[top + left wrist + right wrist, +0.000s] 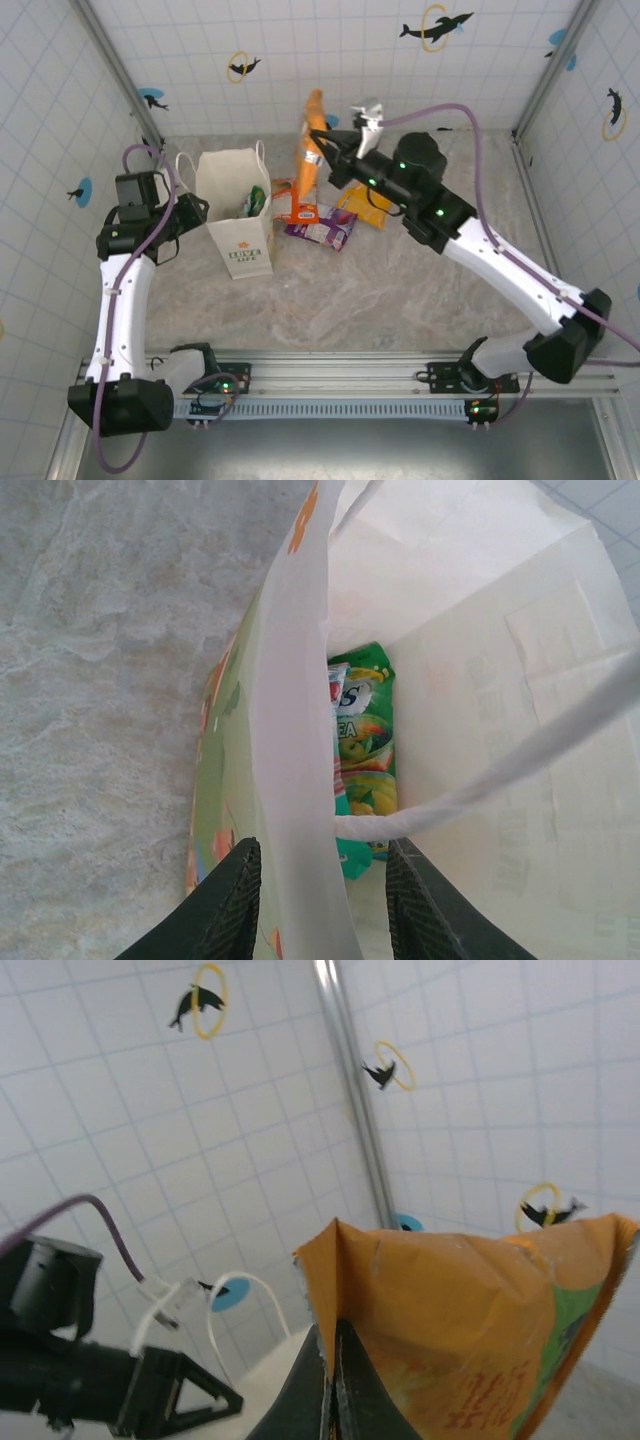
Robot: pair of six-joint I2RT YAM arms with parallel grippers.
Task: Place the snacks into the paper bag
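In the bag [290, 730], the green packet [365, 730] bore lettering, of which only a large dark blue "S" and, below it, a white "EA" could be read; the bag's wall hid the rest. The logo [250, 255] on the bag's front had an orange flower above green lettering reading "LOVE LIFE". The orange packet [470, 1330] showed reddish print, too blurred to read.

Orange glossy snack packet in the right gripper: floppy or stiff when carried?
Likely semi-stiff: the orange glossy snack packet holds its shape in the right gripper, no droop. Probably light, since an edge pinch holds it. Glossy film may slip.
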